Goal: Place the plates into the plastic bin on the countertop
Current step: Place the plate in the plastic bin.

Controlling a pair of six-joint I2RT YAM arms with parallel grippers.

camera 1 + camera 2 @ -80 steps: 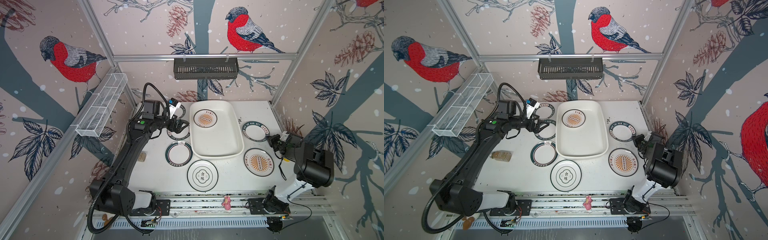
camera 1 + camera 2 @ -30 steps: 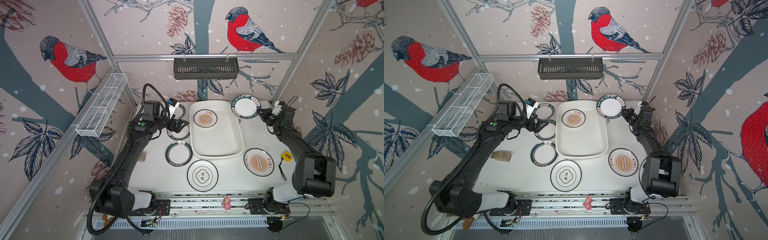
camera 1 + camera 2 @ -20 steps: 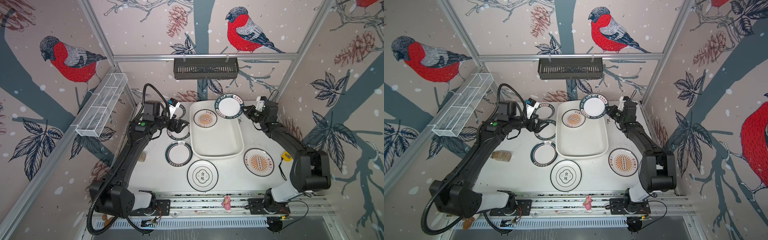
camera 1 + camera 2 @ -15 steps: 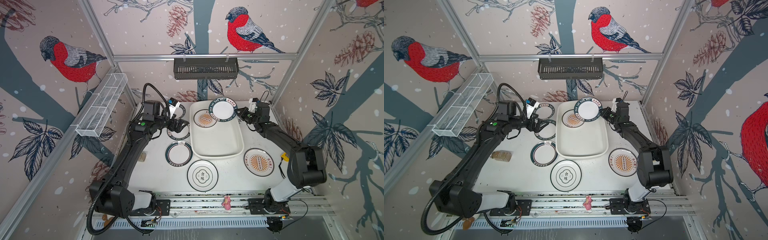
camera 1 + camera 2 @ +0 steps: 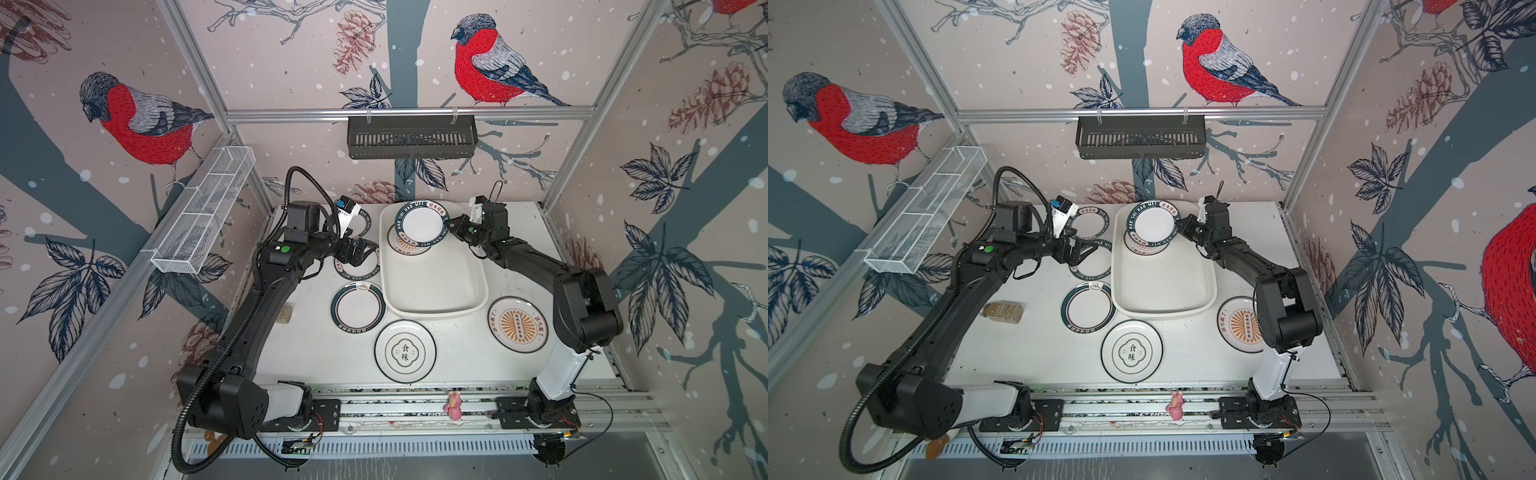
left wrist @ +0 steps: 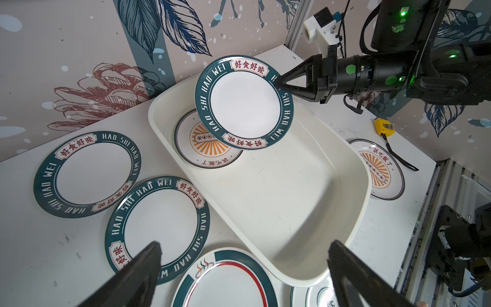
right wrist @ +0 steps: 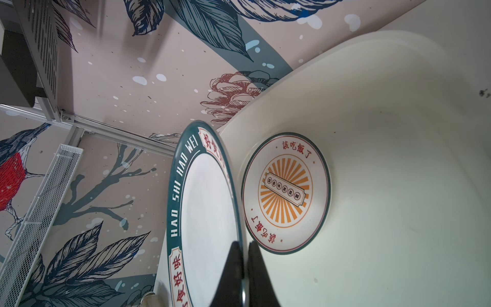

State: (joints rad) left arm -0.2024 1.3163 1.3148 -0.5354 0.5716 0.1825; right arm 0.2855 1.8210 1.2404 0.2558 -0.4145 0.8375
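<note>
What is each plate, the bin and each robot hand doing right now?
Held green-rimmed plate: tilted, in the air over the plastic bin.
Right gripper: shut on the held green-rimmed plate's rim.
Plastic bin: holds one sunburst plate, lying flat.
Left gripper: open, empty.
Three green-rimmed plates, second sunburst plate, white plate: flat on the countertop.

- Green-rimmed plate (image 6: 245,102): white "HAO SHI HAO WEI" around the rim, red "好食好味" in two cream panels.
- Orange sunburst plate (image 7: 285,192): red "該吃飯了", printed twice.
- White plate (image 5: 405,351): black "食味" at centre.
</note>
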